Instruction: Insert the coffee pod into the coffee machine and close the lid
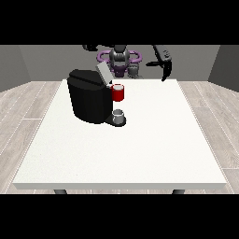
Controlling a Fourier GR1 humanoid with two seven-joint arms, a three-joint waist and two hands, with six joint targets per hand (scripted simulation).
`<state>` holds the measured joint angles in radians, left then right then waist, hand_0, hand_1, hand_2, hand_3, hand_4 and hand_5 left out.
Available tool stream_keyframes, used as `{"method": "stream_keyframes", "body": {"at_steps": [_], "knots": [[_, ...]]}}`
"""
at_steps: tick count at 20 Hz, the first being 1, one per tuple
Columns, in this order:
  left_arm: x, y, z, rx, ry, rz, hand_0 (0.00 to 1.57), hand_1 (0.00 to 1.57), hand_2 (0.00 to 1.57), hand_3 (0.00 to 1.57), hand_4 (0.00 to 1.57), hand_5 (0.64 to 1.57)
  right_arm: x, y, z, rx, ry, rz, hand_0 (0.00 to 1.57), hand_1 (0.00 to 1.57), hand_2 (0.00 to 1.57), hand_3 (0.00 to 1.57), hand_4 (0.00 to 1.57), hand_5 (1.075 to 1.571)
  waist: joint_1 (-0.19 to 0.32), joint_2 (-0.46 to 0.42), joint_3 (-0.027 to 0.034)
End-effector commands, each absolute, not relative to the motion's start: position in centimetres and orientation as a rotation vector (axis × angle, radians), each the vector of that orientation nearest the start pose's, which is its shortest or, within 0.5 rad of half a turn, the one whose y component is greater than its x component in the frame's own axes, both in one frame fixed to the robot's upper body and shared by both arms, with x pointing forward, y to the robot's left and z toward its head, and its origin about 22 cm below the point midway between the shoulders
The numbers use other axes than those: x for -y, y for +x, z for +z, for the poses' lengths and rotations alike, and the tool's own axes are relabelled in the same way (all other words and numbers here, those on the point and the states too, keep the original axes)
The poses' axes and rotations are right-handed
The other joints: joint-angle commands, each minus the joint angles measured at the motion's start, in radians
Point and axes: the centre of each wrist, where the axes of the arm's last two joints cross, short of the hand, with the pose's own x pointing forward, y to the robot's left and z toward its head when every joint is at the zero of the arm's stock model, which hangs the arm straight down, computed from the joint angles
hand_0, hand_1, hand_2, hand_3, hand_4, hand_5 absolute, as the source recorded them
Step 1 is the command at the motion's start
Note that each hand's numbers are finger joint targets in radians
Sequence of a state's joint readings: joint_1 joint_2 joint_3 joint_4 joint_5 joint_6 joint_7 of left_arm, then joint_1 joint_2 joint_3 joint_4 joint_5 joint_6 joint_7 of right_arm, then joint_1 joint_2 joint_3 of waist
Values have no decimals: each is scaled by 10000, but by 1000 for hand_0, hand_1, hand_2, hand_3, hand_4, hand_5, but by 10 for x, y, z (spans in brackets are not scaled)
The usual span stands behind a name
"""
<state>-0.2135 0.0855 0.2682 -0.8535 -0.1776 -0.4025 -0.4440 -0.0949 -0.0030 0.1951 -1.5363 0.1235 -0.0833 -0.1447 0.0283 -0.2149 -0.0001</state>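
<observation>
One grey thing, seemingly upright, at the coffee machine base.

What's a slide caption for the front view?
Black coffee machine on the white table, lid raised, robot behind.

Even, bright light falls on the white table; beside the coffee machine lies almost no shadow, and no glare shows.

I see the black coffee machine, lid raised, a red thing at the machine, well below-left of the hand at the view's right.
</observation>
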Motion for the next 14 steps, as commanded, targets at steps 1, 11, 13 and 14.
{"method": "stream_keyframes", "body": {"at_steps": [1, 11, 13, 14], "knots": [[-297, 272, -89, 15741, -1930, -2045, 0, 0, 0, 0, 118, 1571, 157, 283, 50, 18909, -3, 2339, 0, 0, 0, 0, 293, 1571, 158, 1207, 0], [-270, 263, -72, 16381, -2535, -2598, 0, 0, 0, 0, 183, 1571, 165, 318, 42, 18518, -1700, 1916, 0, 0, 0, 0, 351, 1571, 931, 1846, 3], [-275, 266, -64, 16719, -2512, -2665, 0, 0, 0, 0, 211, 1571, 186, 334, 55, 18714, -1716, 1898, 0, 0, 0, 0, 332, 1571, 1041, 2118, 4], [-273, 259, -67, 16839, -2718, -2482, 0, 0, 0, 0, 233, 1571, 180, 334, 49, 18553, -1711, 1743, 0, 0, 0, 0, 350, 1571, 1056, 2062, 3]]}}
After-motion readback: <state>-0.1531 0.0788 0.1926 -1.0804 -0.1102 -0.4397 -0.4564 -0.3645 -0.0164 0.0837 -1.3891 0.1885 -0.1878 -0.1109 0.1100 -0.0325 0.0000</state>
